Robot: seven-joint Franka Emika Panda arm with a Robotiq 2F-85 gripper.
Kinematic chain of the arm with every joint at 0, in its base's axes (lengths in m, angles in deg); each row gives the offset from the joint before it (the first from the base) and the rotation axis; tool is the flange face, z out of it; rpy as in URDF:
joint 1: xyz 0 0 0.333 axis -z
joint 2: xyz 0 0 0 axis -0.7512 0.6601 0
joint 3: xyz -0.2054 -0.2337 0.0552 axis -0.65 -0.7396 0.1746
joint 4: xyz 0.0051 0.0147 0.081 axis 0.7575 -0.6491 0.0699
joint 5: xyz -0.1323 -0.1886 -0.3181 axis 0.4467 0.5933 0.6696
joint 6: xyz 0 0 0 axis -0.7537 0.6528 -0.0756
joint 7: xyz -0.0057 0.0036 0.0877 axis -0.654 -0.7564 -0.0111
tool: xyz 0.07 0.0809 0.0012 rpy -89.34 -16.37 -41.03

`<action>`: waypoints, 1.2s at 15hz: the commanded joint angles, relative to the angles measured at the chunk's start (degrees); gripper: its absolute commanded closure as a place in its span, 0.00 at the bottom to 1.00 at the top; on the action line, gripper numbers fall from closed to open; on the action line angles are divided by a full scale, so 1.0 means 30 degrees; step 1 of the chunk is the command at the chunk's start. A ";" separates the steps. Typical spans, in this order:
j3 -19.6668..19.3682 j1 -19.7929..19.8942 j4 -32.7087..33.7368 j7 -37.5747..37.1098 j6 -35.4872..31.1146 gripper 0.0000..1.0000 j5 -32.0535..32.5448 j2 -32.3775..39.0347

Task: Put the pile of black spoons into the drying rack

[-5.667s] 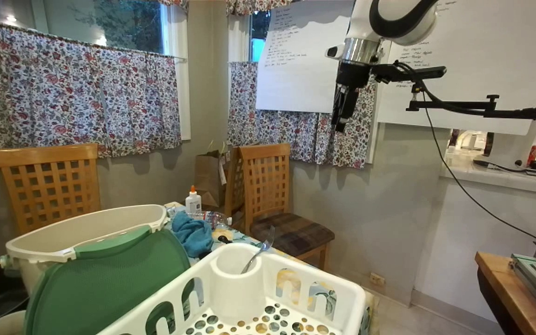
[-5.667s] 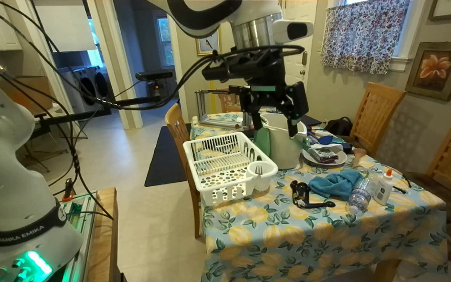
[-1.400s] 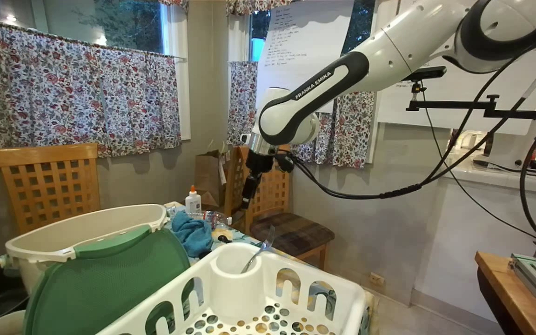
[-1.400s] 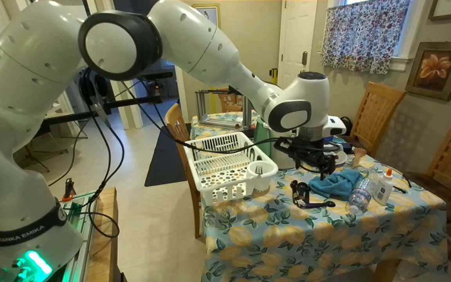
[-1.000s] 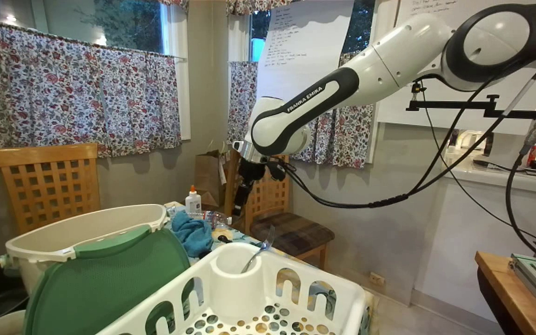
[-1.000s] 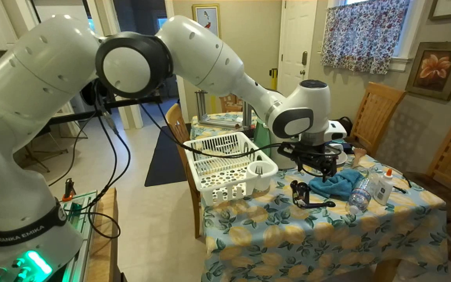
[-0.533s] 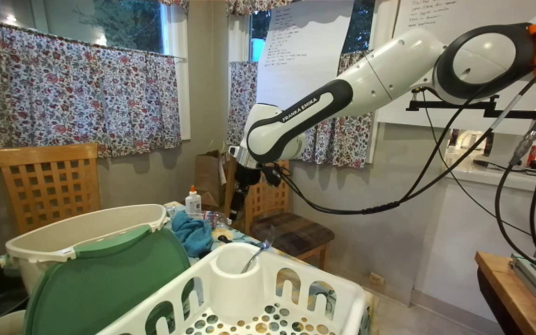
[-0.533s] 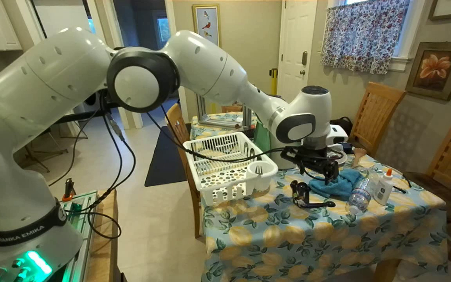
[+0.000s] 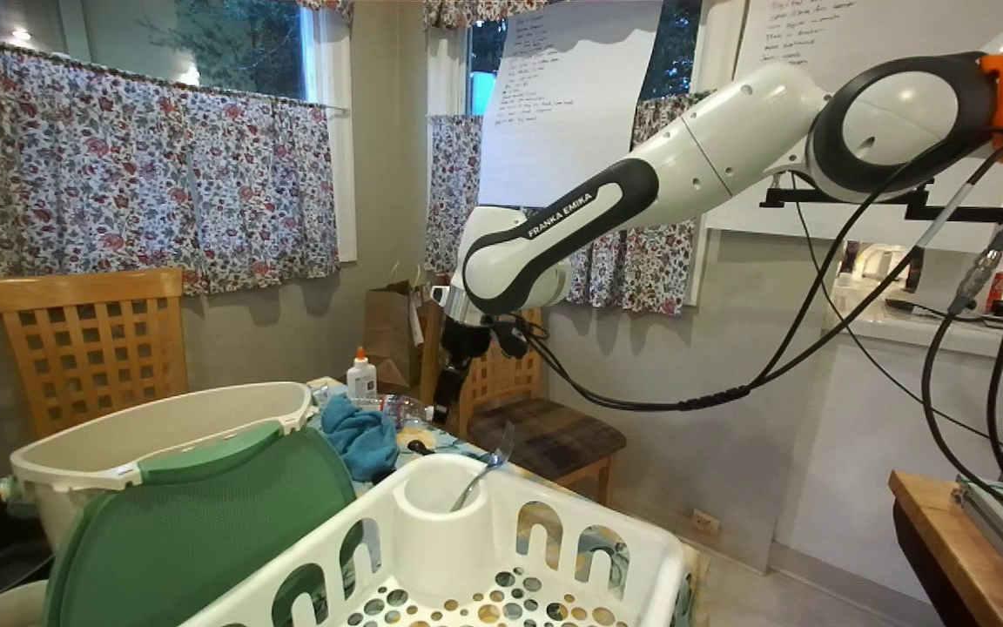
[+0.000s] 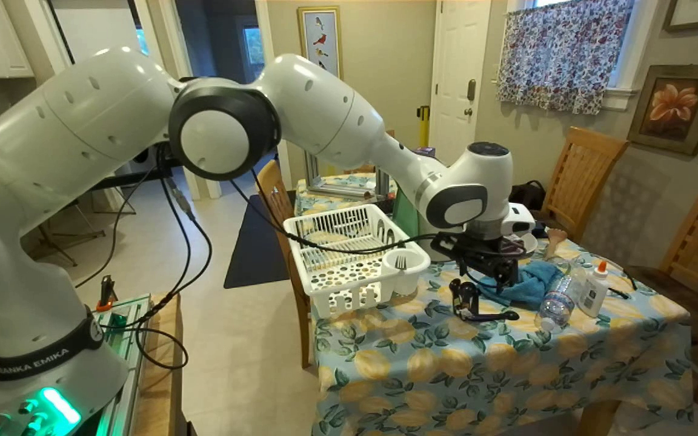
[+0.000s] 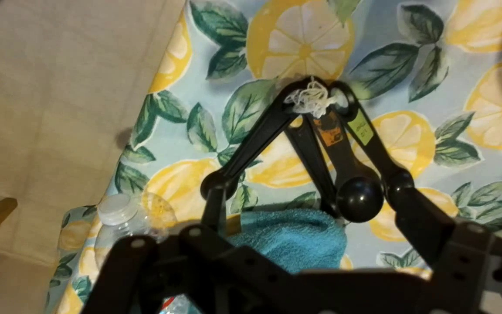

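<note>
The pile of black measuring spoons (image 11: 340, 152), tied with white string, lies fanned on the lemon-print tablecloth in the wrist view. It also shows in both exterior views (image 10: 467, 297) (image 9: 420, 448). My gripper (image 11: 310, 203) is open and empty, its fingers wide apart above the bowl ends of the spoons. In both exterior views the gripper (image 10: 500, 281) (image 9: 441, 414) points down, a little above the table. The white drying rack (image 10: 343, 286) (image 9: 571, 503) stands beside the spoons. Its utensil cup (image 10: 406, 281) (image 9: 445, 557) holds a fork (image 10: 401, 262) (image 9: 480, 477).
A teal towel (image 10: 528, 287) (image 11: 294, 240) lies against the spoons. A clear plastic bottle (image 10: 558, 300) (image 11: 120, 218) and a glue bottle (image 10: 594, 290) are close by. A beige bin (image 9: 171, 418) with a green lid (image 9: 214, 522) stands beside the rack.
The arm has come from high up down to just above the spoons. In the last second the gripper has sunk a little further. The spoons and rack have not moved.
</note>
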 commanded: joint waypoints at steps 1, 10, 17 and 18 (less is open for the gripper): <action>0.0507 0.0056 0.0938 -0.0256 0.1173 0.00 0.0019 0.0989; 0.0382 -0.0140 0.2642 -0.0485 0.1894 0.00 0.0175 0.2867; 0.0885 0.0002 0.4307 0.0209 0.1529 0.32 0.0050 0.4343; 0.0909 -0.0014 0.4537 0.0251 0.1551 0.41 0.0067 0.4537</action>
